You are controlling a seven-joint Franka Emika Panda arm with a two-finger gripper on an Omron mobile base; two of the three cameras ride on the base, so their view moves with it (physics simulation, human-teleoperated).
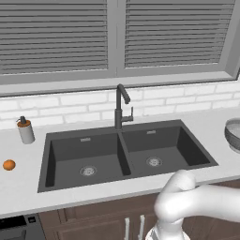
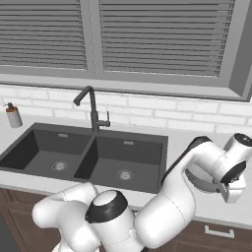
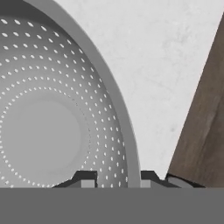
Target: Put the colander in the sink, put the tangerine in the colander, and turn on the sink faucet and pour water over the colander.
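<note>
Straddling the colander (image 3: 48, 131) rim on the bench (image 3: 175, 57), my fingers (image 3: 87, 178) are standing apart; I am needing a square, deep closure before lifting.

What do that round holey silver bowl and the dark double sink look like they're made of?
The round perforated silver-grey colander looks like thin matte metal: fine punched holes in rings, smooth rolled rim. The dark grey double-basin sink looks like matte stone composite or coated metal, showing no shine; rendering leaves this open.

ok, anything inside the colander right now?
Nothing visible in the colander: bare perforated wall and floor. Its far-left part is cut off. The tangerine sits on the counter left of the sink.
</note>
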